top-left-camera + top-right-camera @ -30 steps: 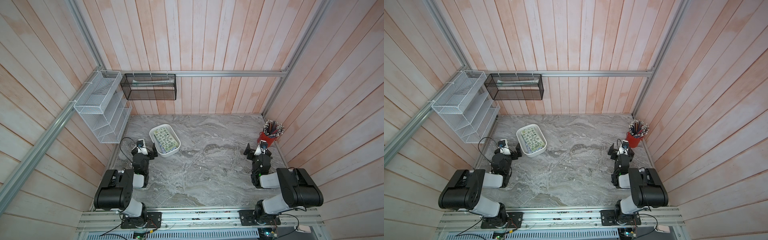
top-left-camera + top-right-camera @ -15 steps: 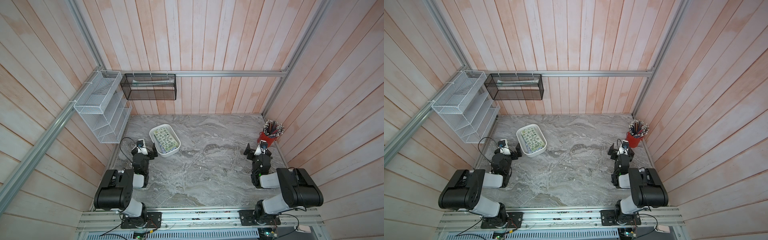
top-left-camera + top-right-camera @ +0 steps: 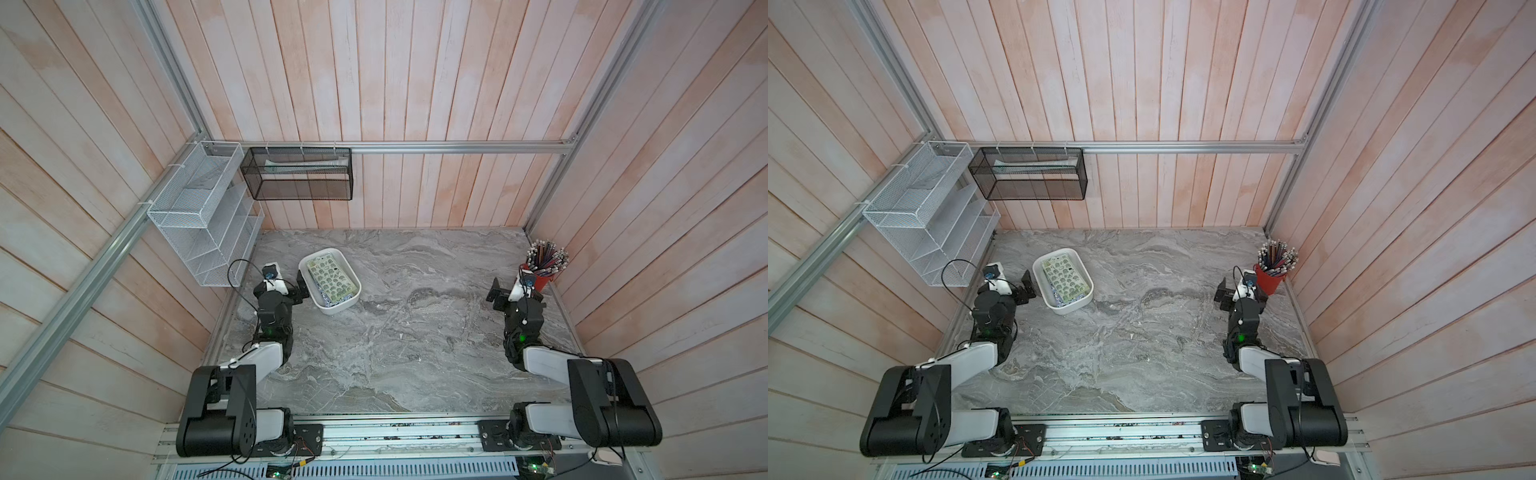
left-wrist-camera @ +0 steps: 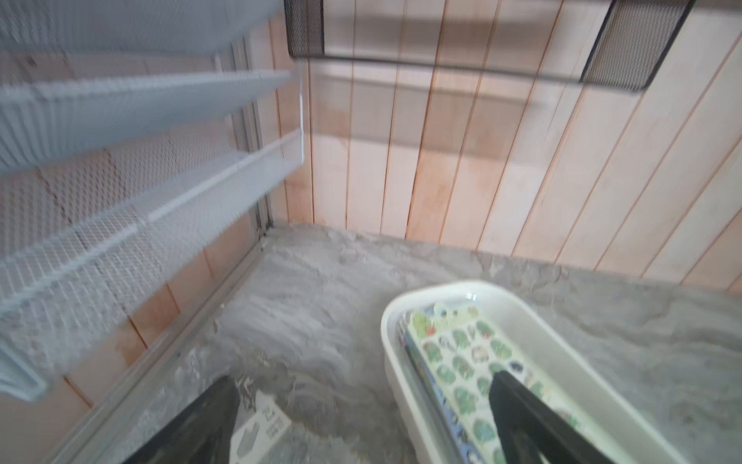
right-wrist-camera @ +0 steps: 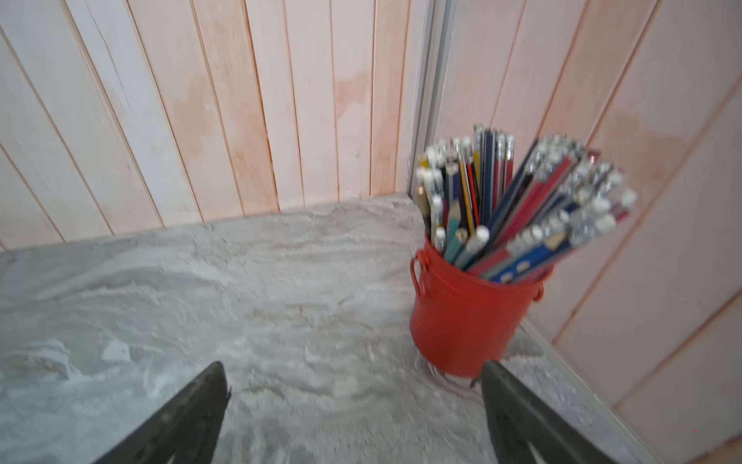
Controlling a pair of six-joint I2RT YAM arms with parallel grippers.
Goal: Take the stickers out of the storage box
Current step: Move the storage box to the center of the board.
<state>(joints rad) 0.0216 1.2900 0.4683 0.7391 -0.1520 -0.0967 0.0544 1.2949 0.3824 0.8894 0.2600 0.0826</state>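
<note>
Left wrist view: the left gripper (image 4: pixel 363 379), jaws spread and empty, hangs beside the storage box (image 4: pixel 522 305), whose stacked stickers (image 4: pixel 461 361) lie flat just ahead of one jaw; best lowered steeply to pinch the top sleeve's edge.

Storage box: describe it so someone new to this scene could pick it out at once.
On the grey marble-patterned tabletop, look at the left side, near the white wire-mesh rack on the wall. There sits the shallow white plastic storage box with rounded corners, holding green cartoon-printed sticker sheets. Unlike the rack and the black mesh basket, it has smooth solid walls.
</note>
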